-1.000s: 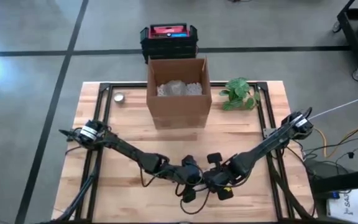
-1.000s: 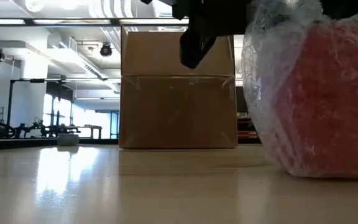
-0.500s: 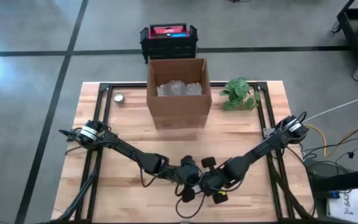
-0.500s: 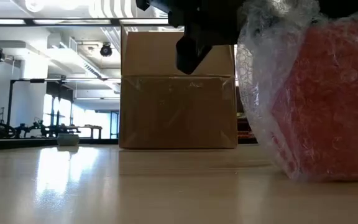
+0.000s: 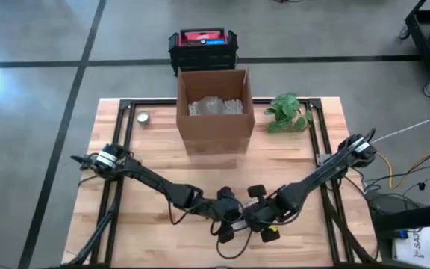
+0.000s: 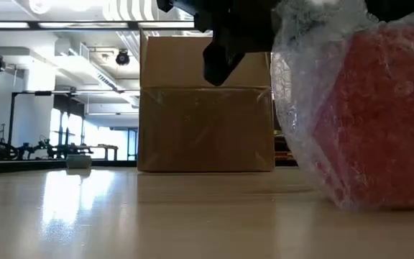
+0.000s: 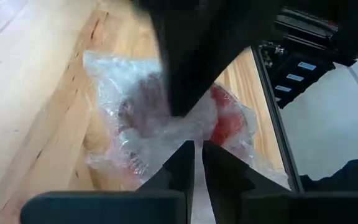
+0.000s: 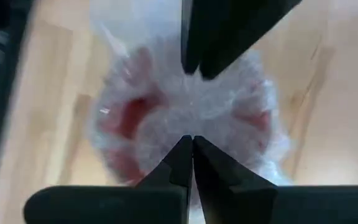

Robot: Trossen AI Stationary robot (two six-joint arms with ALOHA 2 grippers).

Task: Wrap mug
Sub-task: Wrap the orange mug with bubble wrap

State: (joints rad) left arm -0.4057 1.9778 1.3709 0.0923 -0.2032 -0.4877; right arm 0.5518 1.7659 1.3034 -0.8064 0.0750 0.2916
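Since half a second ago, the right gripper [image 5: 263, 222] has shifted slightly rightward over the front-centre tabletop [image 5: 155, 161], meeting the left gripper [image 5: 237, 219] above the red mug [image 6: 379, 122]. Both wrist views show each pair of fingers pressed together, just above the bubble wrap [image 7: 138, 124] gathered over the mug. Mug rests on the tabletop, well forward of the cardboard box [image 5: 213, 108].

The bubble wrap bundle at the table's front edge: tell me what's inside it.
Through the bubble wrap a red object shows, presumably the mug; its handle and rim are hidden by the wrap. Both the left gripper and the right gripper are closed just above it.
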